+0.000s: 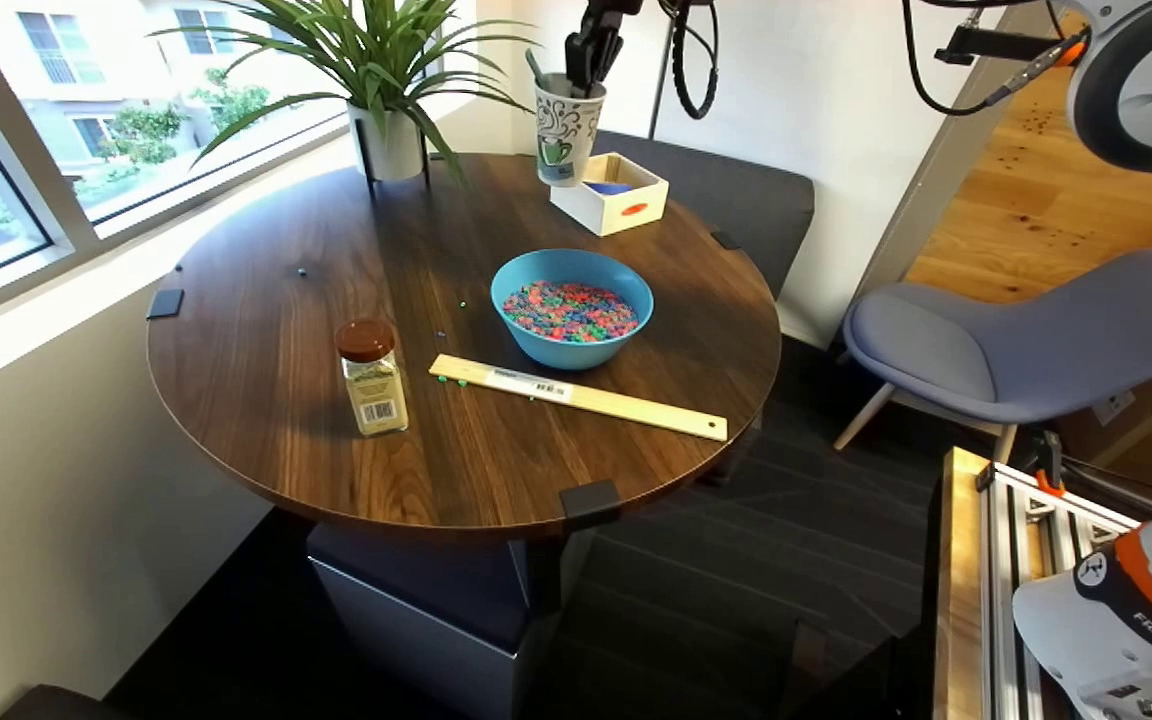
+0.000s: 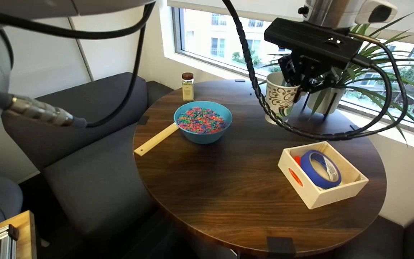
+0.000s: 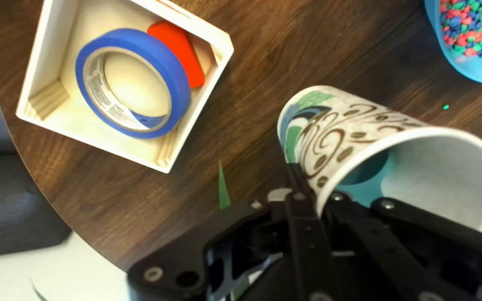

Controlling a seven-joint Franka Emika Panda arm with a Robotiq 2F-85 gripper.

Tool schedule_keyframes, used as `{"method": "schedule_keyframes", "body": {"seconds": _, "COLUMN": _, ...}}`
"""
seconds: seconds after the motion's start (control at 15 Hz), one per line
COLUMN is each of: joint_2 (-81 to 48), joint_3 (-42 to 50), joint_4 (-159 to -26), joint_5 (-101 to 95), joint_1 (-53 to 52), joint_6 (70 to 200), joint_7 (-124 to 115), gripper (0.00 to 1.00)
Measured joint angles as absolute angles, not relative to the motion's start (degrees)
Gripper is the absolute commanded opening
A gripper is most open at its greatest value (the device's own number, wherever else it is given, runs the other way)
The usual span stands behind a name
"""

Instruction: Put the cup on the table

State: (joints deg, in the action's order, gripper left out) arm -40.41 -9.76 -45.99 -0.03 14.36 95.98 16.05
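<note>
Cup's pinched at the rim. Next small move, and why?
I'd probably lower the cup gently toward the table. The claw grips its rim, and in an exterior view the cup covers part of the wooden box, suggesting that the cup hangs above the table; the wrist view shows wood grain beside its base.

In an exterior view the bowl point(image 1: 576, 354) holds red, green and blue bits point(image 1: 573, 312). From it, a strip point(image 1: 588, 397) lies at six o'clock, the jar point(image 1: 373, 385) stands between eight and nine, the plant point(image 1: 378, 75) between ten and eleven, the box point(image 1: 614, 220) between twelve and one, the bench point(image 1: 736, 200) at two and the chair point(image 1: 1016, 360) at three. In the wrist view the box holds tape point(image 3: 178, 90) and, at the tape's two o'clock, a red piece point(image 3: 184, 54).
</note>
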Motion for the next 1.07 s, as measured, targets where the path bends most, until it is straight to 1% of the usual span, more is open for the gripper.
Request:
{"method": "schedule_keyframes", "body": {"seconds": 0.6, "joint_2": -40.3, "joint_3": -10.8, "joint_4": -54.0, "joint_5": -2.7, "joint_1": 12.7, "joint_6": 100.1, "joint_7": 38.6, "gripper": 0.0}}
{"method": "schedule_keyframes", "body": {"seconds": 0.93, "joint_2": -40.3, "joint_3": -11.2, "joint_4": -58.6, "joint_5": -2.6, "joint_1": 13.1, "joint_6": 103.6, "joint_7": 46.2, "gripper": 0.0}}
{"method": "schedule_keyframes", "body": {"seconds": 1.0, "joint_2": -40.3, "joint_3": -11.2, "joint_4": -59.3, "joint_5": -2.5, "joint_1": 13.2, "joint_6": 103.9, "joint_7": 47.0, "gripper": 0.27}}
{"method": "schedule_keyframes", "body": {"seconds": 1.07, "joint_2": -40.2, "joint_3": -11.2, "joint_4": -59.6, "joint_5": -2.5, "joint_1": 13.4, "joint_6": 104.3, "joint_7": 47.7, "gripper": 0.28}}
